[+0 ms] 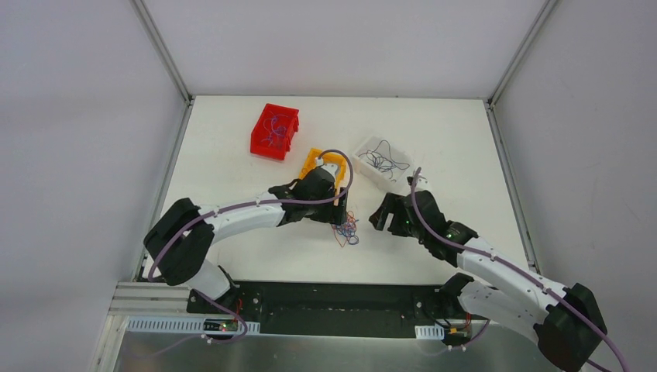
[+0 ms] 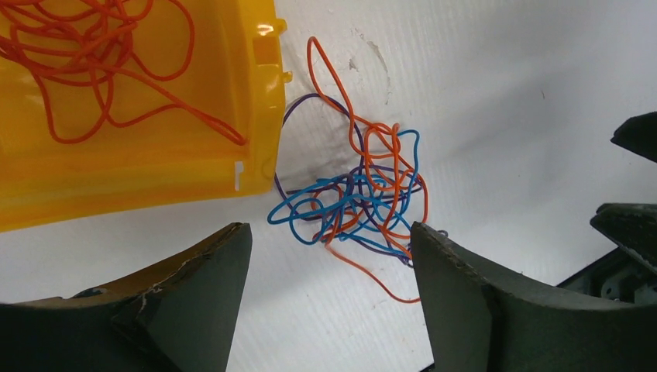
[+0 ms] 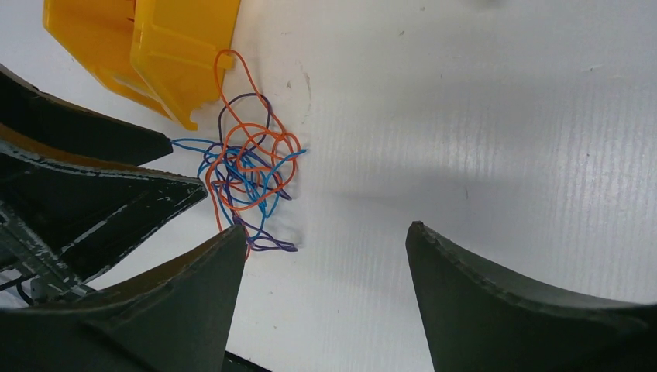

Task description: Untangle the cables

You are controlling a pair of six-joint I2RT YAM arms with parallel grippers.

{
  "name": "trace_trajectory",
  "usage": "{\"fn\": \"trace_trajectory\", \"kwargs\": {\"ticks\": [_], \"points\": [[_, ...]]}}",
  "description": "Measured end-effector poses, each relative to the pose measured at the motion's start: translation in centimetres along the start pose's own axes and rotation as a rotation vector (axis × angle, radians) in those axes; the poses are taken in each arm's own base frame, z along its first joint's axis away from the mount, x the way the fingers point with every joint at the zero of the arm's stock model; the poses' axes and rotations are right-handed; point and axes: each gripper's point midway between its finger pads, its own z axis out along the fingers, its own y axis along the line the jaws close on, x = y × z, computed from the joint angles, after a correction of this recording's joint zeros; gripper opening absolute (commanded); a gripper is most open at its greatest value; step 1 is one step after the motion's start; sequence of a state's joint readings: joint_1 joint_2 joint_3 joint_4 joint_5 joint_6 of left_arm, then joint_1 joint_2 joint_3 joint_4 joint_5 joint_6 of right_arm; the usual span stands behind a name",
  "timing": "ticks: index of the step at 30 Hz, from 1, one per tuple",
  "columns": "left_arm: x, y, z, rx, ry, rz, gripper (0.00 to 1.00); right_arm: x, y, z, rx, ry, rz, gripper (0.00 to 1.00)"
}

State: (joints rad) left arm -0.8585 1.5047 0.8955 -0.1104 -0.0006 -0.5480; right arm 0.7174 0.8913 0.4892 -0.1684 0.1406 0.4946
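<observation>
The cables (image 2: 356, 198) lie as a loose knot of blue, orange and purple wires on the white table, just in front of the yellow bin (image 2: 155, 155). My left gripper (image 2: 331, 248) hovers open right behind the knot, nothing between its fingers. From above, the tangle (image 1: 346, 229) sits between my left gripper (image 1: 338, 211) and my right gripper (image 1: 381, 217). In the right wrist view the cables (image 3: 248, 174) lie ahead and to the left of my right gripper (image 3: 325, 240), which is open over bare table. Its left finger (image 3: 209, 271) overlaps the knot's lower edge.
Orange wires (image 2: 85, 54) lie coiled inside the yellow bin. A red bin (image 1: 275, 130) with purple-blue wires stands at the back left. A clear bin (image 1: 364, 151) holding dark wires is at the back right. White walls enclose the table.
</observation>
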Motion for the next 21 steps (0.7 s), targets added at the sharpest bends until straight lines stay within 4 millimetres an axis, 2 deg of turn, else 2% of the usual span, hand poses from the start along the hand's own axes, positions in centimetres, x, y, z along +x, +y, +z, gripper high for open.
{"fn": "trace_trajectory", "kwargs": {"ticks": [3, 7, 12, 21], "points": [[0.4, 0.1, 1.1, -0.004, 0.013, -0.017, 0.59, 0.4, -0.1, 0.3, 0.005, 0.020, -0.003, 0.79], [1.2, -0.1, 2.2, 0.005, 0.042, -0.038, 0.02, 1.0, 0.5, 0.7, -0.007, 0.068, -0.007, 0.76], [1.2, -0.9, 1.8, 0.065, 0.031, -0.025, 0.00, 1.8, 2.1, 1.2, -0.074, 0.140, -0.018, 0.71], [2.5, -1.7, -1.4, 0.220, -0.041, 0.023, 0.00, 4.1, 3.4, 2.3, -0.150, 0.259, -0.022, 0.60]]}}
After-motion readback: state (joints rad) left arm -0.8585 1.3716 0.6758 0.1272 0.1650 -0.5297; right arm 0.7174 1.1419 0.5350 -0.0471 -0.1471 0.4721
